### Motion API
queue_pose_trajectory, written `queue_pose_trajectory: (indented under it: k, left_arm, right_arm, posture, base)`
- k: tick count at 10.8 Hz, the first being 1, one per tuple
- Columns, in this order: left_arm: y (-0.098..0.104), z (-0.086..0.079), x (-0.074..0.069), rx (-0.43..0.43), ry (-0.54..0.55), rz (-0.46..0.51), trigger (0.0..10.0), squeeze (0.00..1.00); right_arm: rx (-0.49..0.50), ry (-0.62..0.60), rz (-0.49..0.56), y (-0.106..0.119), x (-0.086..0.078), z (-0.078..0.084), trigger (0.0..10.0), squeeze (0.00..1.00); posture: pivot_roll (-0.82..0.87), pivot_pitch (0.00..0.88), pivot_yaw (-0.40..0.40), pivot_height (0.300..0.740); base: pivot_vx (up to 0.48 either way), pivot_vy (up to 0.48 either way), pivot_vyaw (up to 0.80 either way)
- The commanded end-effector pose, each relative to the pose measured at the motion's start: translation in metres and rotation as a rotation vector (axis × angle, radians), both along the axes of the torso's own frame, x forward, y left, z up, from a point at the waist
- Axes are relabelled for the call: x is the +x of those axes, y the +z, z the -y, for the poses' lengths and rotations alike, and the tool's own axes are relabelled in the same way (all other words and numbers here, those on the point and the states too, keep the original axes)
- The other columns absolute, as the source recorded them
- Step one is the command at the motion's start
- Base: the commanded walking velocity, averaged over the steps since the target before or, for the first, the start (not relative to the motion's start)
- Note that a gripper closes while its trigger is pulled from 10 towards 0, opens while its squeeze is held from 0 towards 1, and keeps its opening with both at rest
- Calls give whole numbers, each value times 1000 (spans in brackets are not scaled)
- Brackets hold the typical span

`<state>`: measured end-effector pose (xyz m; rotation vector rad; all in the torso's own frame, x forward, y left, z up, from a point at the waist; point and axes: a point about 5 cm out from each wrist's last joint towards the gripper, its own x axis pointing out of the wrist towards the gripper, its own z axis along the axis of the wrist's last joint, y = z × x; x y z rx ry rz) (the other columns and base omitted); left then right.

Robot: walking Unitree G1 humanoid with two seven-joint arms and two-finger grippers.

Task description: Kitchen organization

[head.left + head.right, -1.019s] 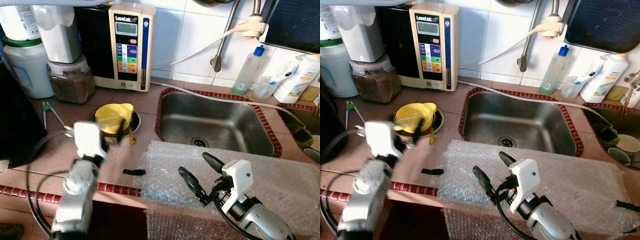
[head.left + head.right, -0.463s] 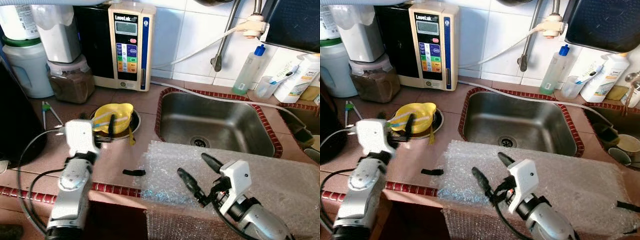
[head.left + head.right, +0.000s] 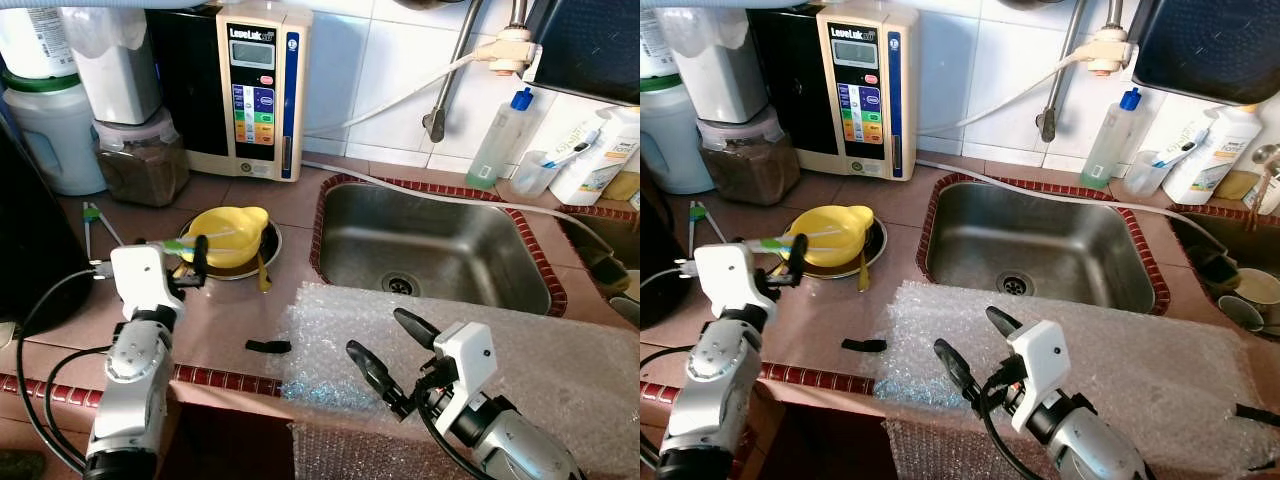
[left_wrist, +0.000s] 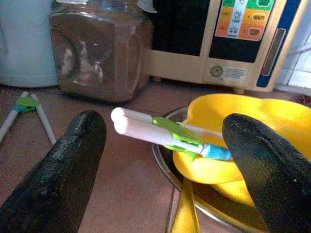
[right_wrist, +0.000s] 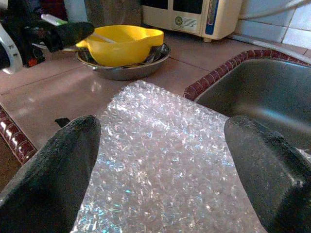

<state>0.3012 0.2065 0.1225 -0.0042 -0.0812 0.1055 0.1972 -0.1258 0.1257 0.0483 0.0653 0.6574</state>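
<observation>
1. Left eye view: the tiled tabletop (image 3: 235, 320) carries a steel sink (image 3: 430, 245), a water ionizer (image 3: 262, 90) and bubble wrap (image 3: 560, 360).
2. Right eye view: the yellow bowl (image 3: 835, 232) sits in a metal dish (image 3: 876, 240).
3. Left wrist view: the left gripper (image 4: 163, 160), fingers spread, flanks training chopsticks (image 4: 165, 133) lying on the bowl.
4. Right wrist view: the right gripper (image 5: 160, 160), spread, hovers over the bubble wrap.
</observation>
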Motion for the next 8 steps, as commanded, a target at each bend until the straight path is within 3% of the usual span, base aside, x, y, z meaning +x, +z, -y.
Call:
queue_pose_trajectory:
  k: [1, 3, 4, 8]
  left_arm:
    - [5, 0, 3, -14, 10, 9, 10000, 0]
    - [-1, 6, 5, -68, -24, -27, 10000, 0]
    - [-1, 11, 7, -109, -38, -16, 0, 0]
    - [1, 11, 19, -175, 17, -34, 0, 0]
  right_arm:
    - [-14, -4, 13, 3, -1, 3, 10000, 0]
    - [-16, -2, 14, 3, 0, 1, 10000, 0]
    - [-13, 5, 12, 3, -1, 1, 10000, 0]
    - [-20, 4, 15, 6, 3, 4, 10000, 0]
  posture:
    - [92, 0, -72, 740]
    - [92, 0, -72, 740]
    - [89, 0, -71, 740]
    - [81, 0, -67, 740]
  base:
    - [0, 0, 0]
    - [0, 0, 0]
    - [0, 0, 0]
    - [0, 0, 0]
